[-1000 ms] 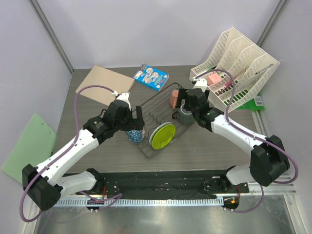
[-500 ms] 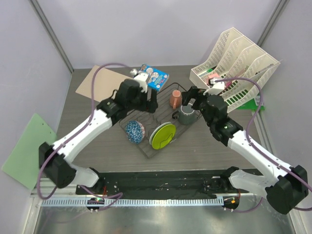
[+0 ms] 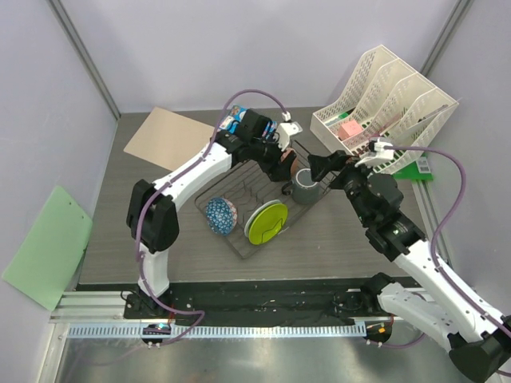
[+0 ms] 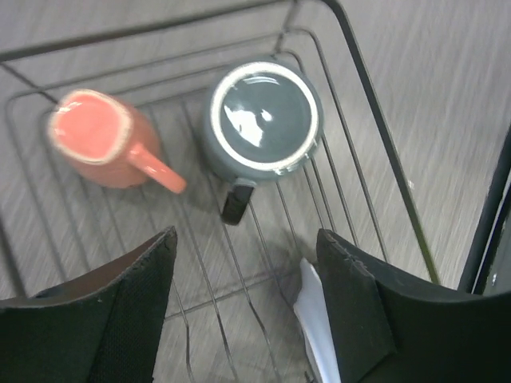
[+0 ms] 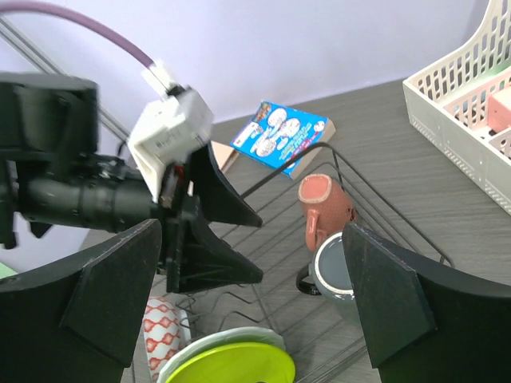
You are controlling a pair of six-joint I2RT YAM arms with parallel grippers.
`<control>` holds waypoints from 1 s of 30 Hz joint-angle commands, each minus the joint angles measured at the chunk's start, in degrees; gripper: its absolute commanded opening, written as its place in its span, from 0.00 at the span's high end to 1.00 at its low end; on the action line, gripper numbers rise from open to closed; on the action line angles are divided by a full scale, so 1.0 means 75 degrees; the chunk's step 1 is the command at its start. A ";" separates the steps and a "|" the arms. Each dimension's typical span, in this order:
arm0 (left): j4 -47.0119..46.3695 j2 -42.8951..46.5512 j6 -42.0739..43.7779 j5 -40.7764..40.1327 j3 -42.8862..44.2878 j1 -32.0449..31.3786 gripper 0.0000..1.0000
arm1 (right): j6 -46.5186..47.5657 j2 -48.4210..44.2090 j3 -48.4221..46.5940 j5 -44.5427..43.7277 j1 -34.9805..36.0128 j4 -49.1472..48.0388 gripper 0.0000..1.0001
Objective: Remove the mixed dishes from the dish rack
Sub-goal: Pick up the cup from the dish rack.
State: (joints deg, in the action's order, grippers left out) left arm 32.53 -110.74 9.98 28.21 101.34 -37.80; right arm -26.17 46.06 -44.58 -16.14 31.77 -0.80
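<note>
Two near items are unmoved: the blue speckled bowl [image 3: 219,214] at the dish rack's [image 4: 369,112] left edge and the lime-green plate [image 3: 266,222] inside. Farther on, the right gripper [image 3: 319,167], spread and empty, has backed off the grey mug [image 4: 263,120]. We see the left gripper [image 4: 247,247] has swung over the salmon-pink cup [image 4: 96,140], jaws apart but narrowing; we judge the grey mug the next pick.

We saw little clear air above the salmon-pink cup [image 4: 100,148] and grey mug [image 4: 263,120] in the far corner of the dish rack [image 3: 249,187]. The left gripper [image 4: 243,239] and right gripper [image 5: 251,239] both crowded that corner.
</note>
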 commanded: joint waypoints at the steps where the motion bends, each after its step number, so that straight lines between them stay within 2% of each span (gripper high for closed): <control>1: 0.0303 0.0012 0.1375 0.0763 0.0094 -0.0162 0.43 | -0.0096 -0.0563 -0.0045 -0.0040 0.0030 0.0268 0.00; 3: 0.0361 -0.0175 0.1599 0.0623 0.0199 -0.0256 0.52 | -0.0131 -0.0738 -0.0091 0.0019 0.0030 0.0422 0.01; 7: 0.0303 -0.0737 0.1775 0.0341 0.0269 -0.0338 0.58 | -0.0108 -0.0927 -0.0173 0.0148 0.0018 0.0692 0.00; 17: -0.0832 -0.1184 0.1799 -0.0080 -0.0305 -0.0432 0.63 | -0.0120 -0.1173 -0.0150 0.0148 0.0030 0.1336 0.01; 23: -0.1209 -0.1559 0.1600 -0.0187 -0.0258 -0.0421 0.61 | -0.0073 -0.1150 -0.0080 0.0160 0.0030 0.1395 0.01; 26: -0.1291 -0.1466 0.1587 -0.0245 -0.0328 -0.0432 0.57 | -0.0108 -0.1161 -0.0010 0.0172 0.0041 0.1419 0.01; 30: -0.1467 -0.1056 0.1786 -0.0386 -0.0574 -0.0432 0.46 | -0.0143 -0.1150 0.0037 0.0160 0.0030 0.1407 0.01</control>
State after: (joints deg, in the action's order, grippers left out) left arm 25.23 -122.37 22.50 26.15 98.50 -40.86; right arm -26.96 37.87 -44.29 -15.27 31.77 10.72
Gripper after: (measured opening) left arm 0.509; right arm 0.992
